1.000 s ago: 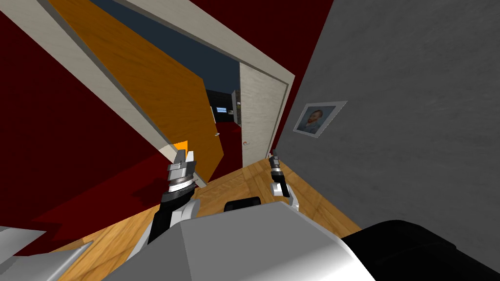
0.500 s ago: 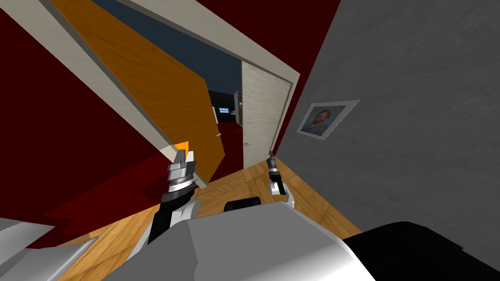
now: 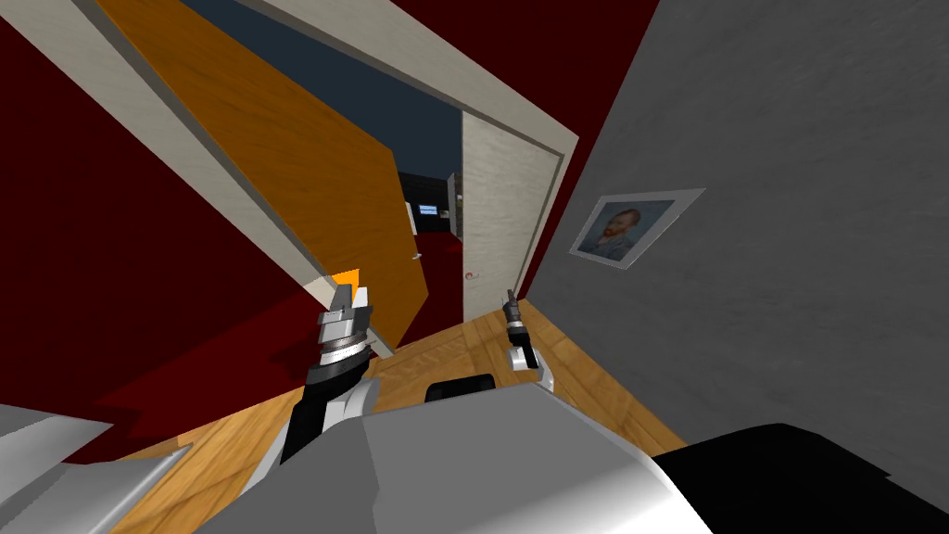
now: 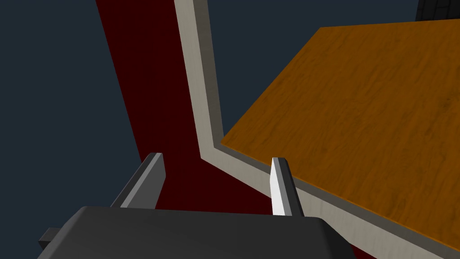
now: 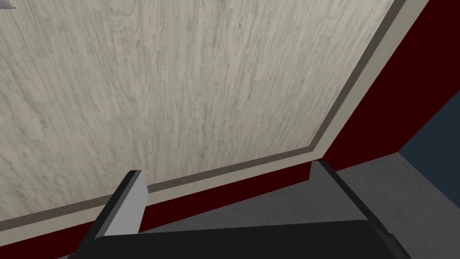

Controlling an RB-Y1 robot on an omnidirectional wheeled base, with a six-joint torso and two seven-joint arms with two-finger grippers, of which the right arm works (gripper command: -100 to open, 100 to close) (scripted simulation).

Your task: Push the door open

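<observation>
Here's the doorway, two leaves in one pale frame (image 3: pixel 278 227). The orange door (image 3: pixel 306 176) on the left stands swung out of the frame at an angle, well ajar. The pale door (image 3: pixel 500 213) on the right sits in line with the frame, a small handle (image 3: pixel 470 275) low on its left edge. Between them there's a narrow gap, and a black area shows far beyond it.

The left gripper (image 3: pixel 351 293) is up at the foot of the frame's left post, just beside the orange door's near bottom corner. From its wrist, the left gripper (image 4: pixel 217 158) has its fingers apart, holding nothing, with the frame's corner (image 4: pixel 206 148) and the orange door (image 4: pixel 350 117) right ahead.

Over on the right, the right gripper (image 3: pixel 509 297) hangs low at the pale door's bottom right corner, above the wooden floor (image 3: pixel 436 348). From its wrist, the right gripper (image 5: pixel 227 168) has its fingers spread and empty too, the pale door (image 5: pixel 179 81) close ahead. I can't tell if they touch it.

A red wall (image 3: pixel 111 278) runs off to the left. A grey wall (image 3: pixel 788 278) on the right carries a portrait (image 3: pixel 619 230).
</observation>
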